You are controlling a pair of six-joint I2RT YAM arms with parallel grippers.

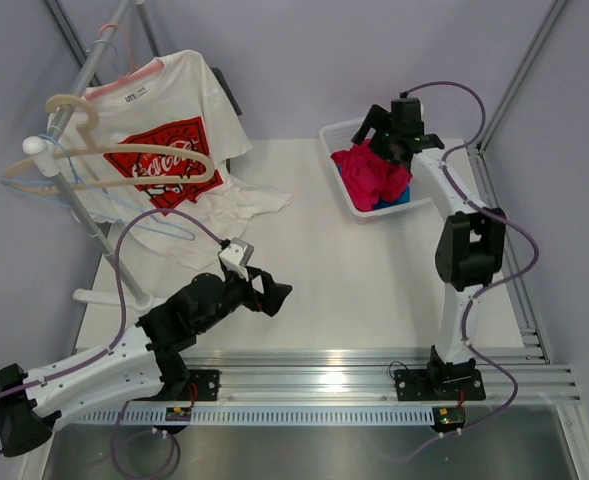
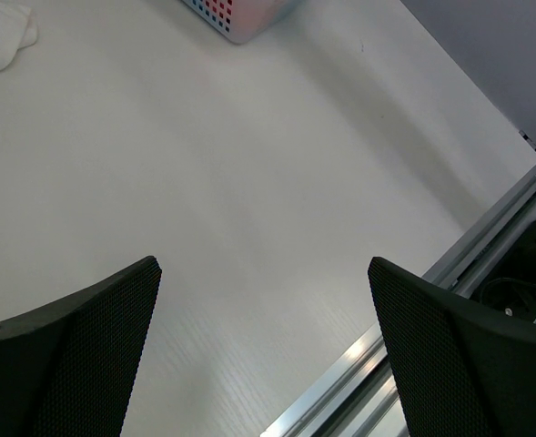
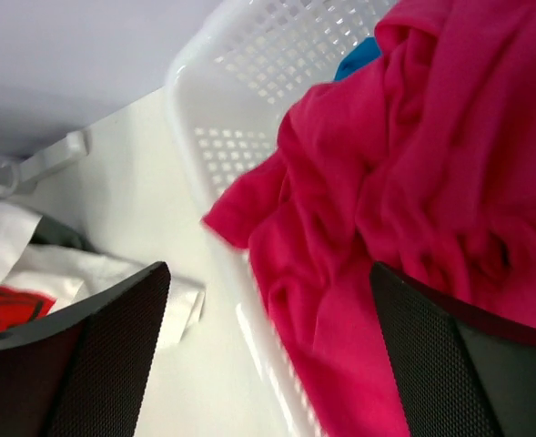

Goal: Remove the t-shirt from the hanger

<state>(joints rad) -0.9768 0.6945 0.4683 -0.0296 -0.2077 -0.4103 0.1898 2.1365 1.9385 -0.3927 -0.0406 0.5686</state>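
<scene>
T-shirt [image 1: 369, 175] bunched in white basket [image 1: 336, 160], far right. Right claw [image 3: 269, 269] spread above it. Left claw [image 2: 264, 264] spread over table [image 2: 249, 155]. Hanger [image 1: 66, 98] far left.

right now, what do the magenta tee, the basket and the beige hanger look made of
T-shirt: soft matte cloth, probably cotton; it crumples in folds.
Basket: glossy white plastic, moulded lattice walls.
Hanger: pale wood by its look, smooth and thick, though plastic is possible.
</scene>
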